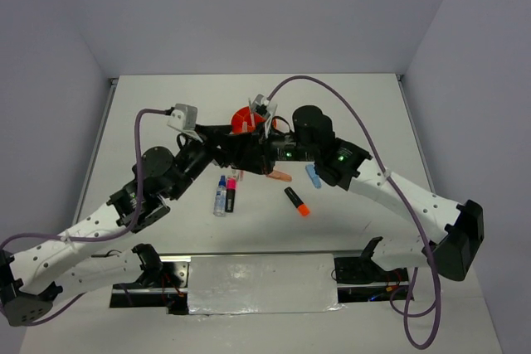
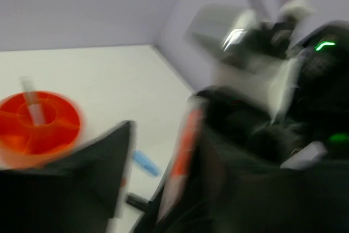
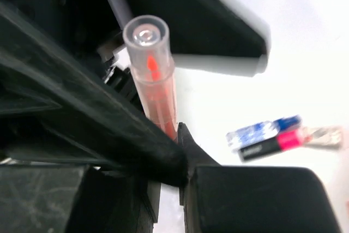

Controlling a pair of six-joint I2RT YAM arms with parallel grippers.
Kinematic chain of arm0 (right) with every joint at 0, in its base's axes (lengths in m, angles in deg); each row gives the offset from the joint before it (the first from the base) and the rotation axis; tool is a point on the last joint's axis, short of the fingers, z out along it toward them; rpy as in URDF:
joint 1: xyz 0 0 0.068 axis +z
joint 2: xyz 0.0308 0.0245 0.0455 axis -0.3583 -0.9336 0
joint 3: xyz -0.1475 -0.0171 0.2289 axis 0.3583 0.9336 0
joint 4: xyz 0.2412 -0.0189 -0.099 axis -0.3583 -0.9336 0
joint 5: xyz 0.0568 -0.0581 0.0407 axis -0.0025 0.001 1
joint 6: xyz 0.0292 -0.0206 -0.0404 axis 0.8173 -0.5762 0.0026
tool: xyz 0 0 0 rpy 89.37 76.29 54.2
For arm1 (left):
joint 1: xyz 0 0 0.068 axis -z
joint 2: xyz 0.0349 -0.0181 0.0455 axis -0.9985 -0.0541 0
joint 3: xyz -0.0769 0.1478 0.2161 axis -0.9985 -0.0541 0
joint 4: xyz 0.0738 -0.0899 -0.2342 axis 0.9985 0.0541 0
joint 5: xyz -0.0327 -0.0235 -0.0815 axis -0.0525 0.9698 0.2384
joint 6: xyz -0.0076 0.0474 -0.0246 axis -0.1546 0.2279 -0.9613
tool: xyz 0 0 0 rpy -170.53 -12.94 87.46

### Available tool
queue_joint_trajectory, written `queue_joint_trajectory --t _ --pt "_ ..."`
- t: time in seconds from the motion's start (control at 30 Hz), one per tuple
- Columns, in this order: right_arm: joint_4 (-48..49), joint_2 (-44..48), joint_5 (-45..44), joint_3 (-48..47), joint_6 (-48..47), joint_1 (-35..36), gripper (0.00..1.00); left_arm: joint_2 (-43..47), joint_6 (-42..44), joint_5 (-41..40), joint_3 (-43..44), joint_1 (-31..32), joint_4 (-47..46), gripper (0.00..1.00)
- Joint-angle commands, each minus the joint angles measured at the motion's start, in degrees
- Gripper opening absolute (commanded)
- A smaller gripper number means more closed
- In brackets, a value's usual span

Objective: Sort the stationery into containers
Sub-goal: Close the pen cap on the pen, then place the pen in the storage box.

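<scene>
Right pincer clamps one pen; two highlighters lie loose.

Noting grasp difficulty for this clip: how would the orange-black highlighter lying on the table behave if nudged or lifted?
The orange-black highlighter looks like short hard plastic, so probably stiff and light. It lies flat on the smooth table with nothing touching it, so a sideways nudge would likely slide or roll it.

Orange pen between jaws; grey pen upright in orange organiser's tube.
</scene>
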Motion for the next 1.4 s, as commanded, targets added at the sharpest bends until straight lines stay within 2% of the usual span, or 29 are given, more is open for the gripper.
queue_joint_trajectory --t 0.0,0.07,0.1,0.13,0.2,0.23,0.27,0.33,0.4,0.47,0.63,0.77,0.83,1.13,1.37 --pt "15.22 -1.34 -9.66 -0.44 -0.56 -1.05 0.00 2.26 -4.69 6.79 0.61 4.42 11.89 0.99" --pt "16.54 -2.56 -11.41 0.10 -0.30 -1.05 0.00 3.06 -7.48 -1.82 4.13 4.33 17.76 0.99" --pt "16.89 -3.10 -12.03 0.53 -0.03 -1.14 0.00 3.58 -8.90 -6.92 9.63 4.25 26.94 0.99" --pt "17.94 -3.71 -12.56 0.62 0.58 -1.22 0.00 3.76 -10.13 -16.45 12.73 3.98 31.21 0.99" --pt "19.08 -5.73 -13.88 0.19 0.67 -1.66 0.00 5.07 -14.17 -25.03 20.71 3.98 42.26 0.99" --pt "19.26 -6.43 -15.19 -0.08 0.58 -1.75 0.00 5.60 -15.84 -32.47 23.20 3.98 45.89 0.99" --pt "19.61 -7.83 -17.55 -0.43 0.50 -2.10 0.00 6.22 -18.21 -35.07 25.40 3.98 49.32 0.99" --pt "21.19 -9.51 -20.38 -1.31 0.14 -4.12 0.00 8.15 -17.01 -39.11 29.62 3.98 54.69 0.99" --pt "22.42 -12.58 -23.80 -3.05 0.58 -7.01 0.00 9.64 -15.69 -40.36 31.12 3.98 58.57 0.99" --pt "23.65 -16.61 -25.92 -4.47 0.41 -9.04 0.00 10.61 -10.79 -38.18 30.43 3.98 61.83 0.99" --pt "23.57 -25.41 -33.04 -11.85 -6.00 -13.09 0.00 14.74 -5.93 -33.69 19.29 3.98 66.49 0.99" --pt "20.51 -31.57 -34.10 -18.43 -7.76 -14.58 0.00 19.92 -3.82 -32.81 6.12 3.98 62.04 0.99" --pt "19.62 -32.98 -34.63 -19.59 -8.82 -14.59 0.00 21.42 -2.94 -33.68 2.67 3.98 59.48 0.99" --pt "25.76 -33.07 -34.54 -11.08 -7.42 -14.67 0.01 21.96 -1.36 -31.67 1.07 2.93 56.83 0.99" --pt "27.61 -35.18 -33.05 -9.75 -6.10 -14.67 0.03 19.23 -0.04 -27.80 1.07 1.35 55.86 0.99"
